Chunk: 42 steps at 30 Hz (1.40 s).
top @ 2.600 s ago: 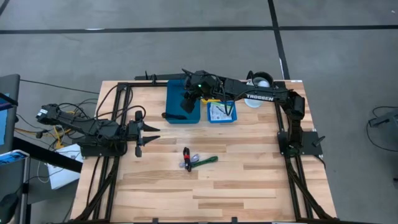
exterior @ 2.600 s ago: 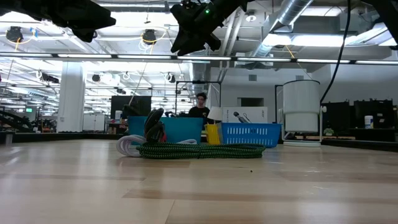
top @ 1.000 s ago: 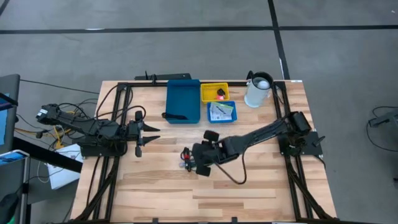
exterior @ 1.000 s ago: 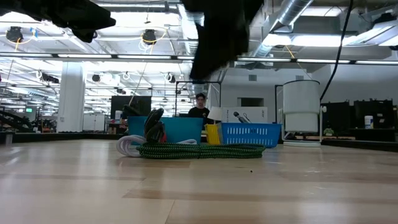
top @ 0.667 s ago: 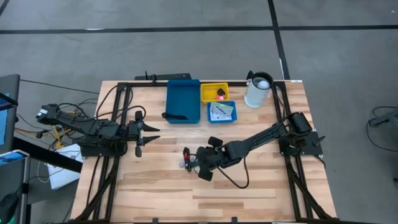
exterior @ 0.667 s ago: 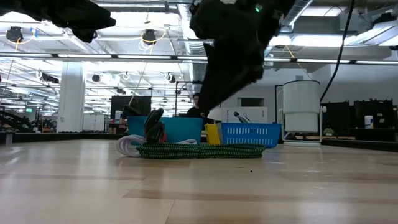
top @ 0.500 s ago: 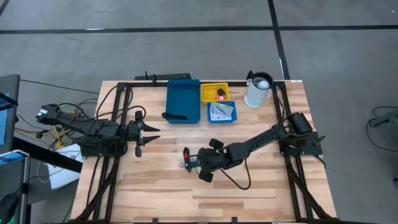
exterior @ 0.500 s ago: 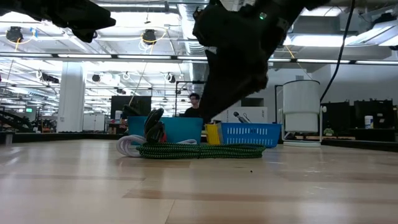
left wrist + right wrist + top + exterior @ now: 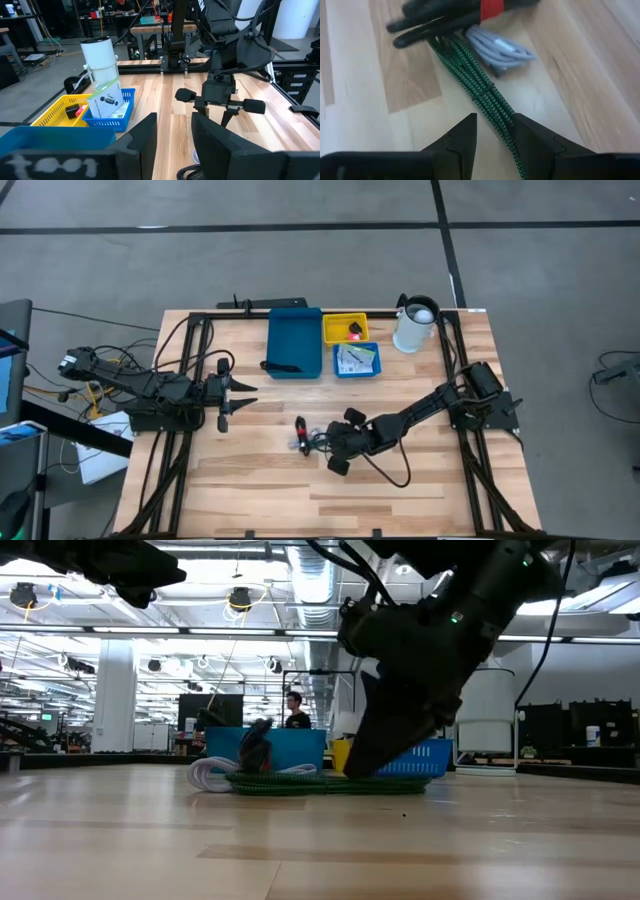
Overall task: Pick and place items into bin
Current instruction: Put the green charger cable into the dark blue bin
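Mid-table, the right gripper [image 9: 334, 451] straddles the green cable [image 9: 479, 89] with fingers spread; left gripper [image 9: 222, 394] parked at 9 o'clock, parted. Light, floppy bundle, best pinched mid-coil

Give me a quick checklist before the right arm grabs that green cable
1. Right hand open: ok, fingers spread.
2. Green cable between its fingers: ok, it runs into the gap.
3. Hand low enough to grip: cannot tell; low view shows it near the table.
4. Grip takes green alone: not ok, white cable and black cable with red band lie against it.
5. Left hand out of the way: ok, parked at table's left.
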Each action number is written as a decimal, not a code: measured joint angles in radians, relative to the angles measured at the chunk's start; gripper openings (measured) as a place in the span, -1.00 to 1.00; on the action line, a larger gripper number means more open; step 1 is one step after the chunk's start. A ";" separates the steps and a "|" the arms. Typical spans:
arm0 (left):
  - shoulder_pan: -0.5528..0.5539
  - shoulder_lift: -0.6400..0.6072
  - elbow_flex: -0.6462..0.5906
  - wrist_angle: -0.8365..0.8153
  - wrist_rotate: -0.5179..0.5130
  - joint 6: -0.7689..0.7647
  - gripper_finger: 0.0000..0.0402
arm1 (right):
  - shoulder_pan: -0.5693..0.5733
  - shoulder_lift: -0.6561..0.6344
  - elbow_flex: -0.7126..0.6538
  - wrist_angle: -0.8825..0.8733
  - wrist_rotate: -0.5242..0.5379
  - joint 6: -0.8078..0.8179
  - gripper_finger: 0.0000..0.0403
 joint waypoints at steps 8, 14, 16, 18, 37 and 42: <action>0.000 0.000 0.000 0.000 0.000 0.000 -0.44 | -0.020 -0.005 -0.072 0.069 0.008 0.037 -0.39; 0.000 0.000 0.000 0.000 0.000 0.000 -0.44 | -0.023 -0.008 -0.123 0.090 0.014 0.042 -0.39; 0.000 0.000 0.000 0.000 0.000 0.000 -0.44 | -0.023 -0.008 -0.128 0.090 0.015 0.042 -0.40; 0.000 0.000 0.000 0.000 0.000 0.000 -0.44 | -0.023 -0.008 -0.129 0.088 0.021 0.042 -0.43; 0.000 0.000 0.000 0.000 0.000 0.000 -0.44 | 0.011 0.000 -0.138 0.161 0.043 0.039 -0.97; 0.000 0.000 0.000 0.000 0.000 0.000 -0.44 | 0.042 0.004 -0.140 0.257 0.048 0.030 -0.96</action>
